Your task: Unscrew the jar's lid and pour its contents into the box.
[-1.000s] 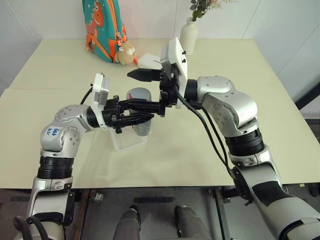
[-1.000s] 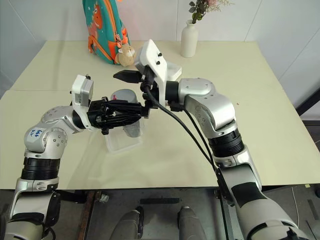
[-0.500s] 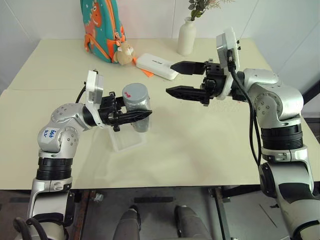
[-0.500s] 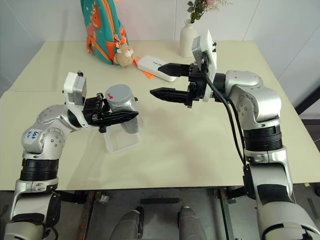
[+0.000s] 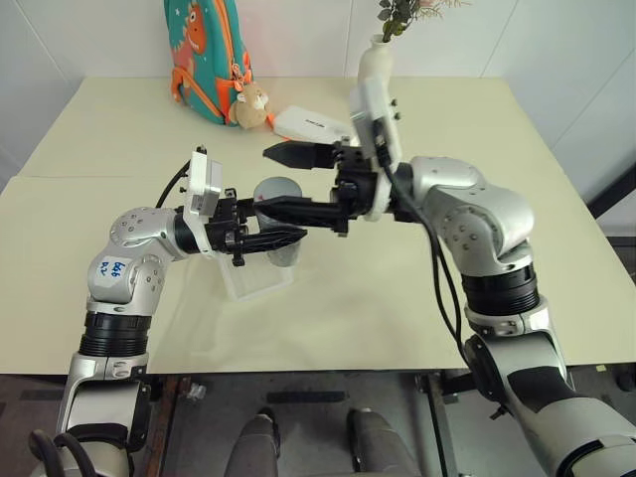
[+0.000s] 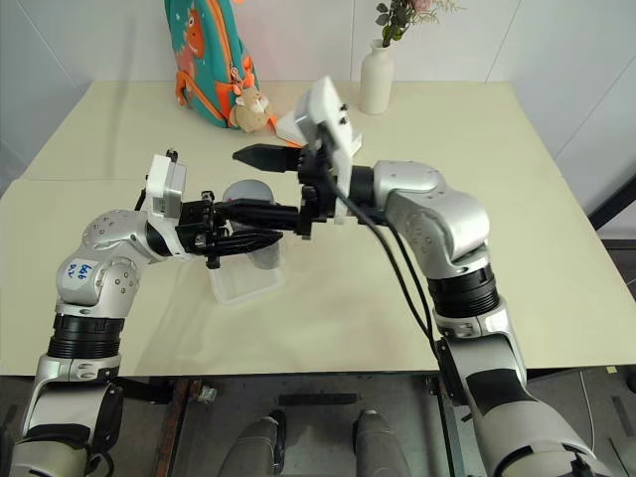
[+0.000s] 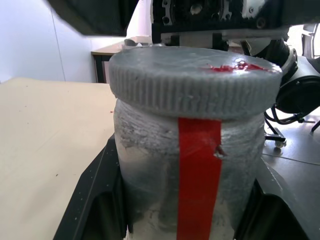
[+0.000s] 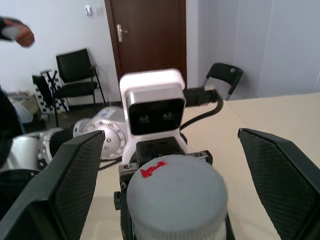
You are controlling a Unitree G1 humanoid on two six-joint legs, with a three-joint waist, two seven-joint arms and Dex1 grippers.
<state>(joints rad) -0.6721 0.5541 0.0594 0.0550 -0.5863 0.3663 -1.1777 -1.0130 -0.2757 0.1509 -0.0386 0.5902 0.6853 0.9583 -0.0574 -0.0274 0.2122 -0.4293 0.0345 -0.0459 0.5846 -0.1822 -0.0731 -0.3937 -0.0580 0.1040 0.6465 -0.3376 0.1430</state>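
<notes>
Left eye view | left gripper (image 5: 283, 238) clamps jar (image 5: 281, 199) above box (image 5: 253, 281) near table's (image 5: 556, 298) front-left edge | right gripper (image 5: 293, 179) gapes wide around lid (image 8: 175, 187) | step: unscrewing | next: close, twist.

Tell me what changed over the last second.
The right gripper, open, swung out to the side, then came back to straddle the lid without gripping it. The left gripper stayed shut on the jar above the box; lid still on.

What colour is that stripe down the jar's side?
Red, on the silvery jar; clearest in the left wrist view.
</notes>
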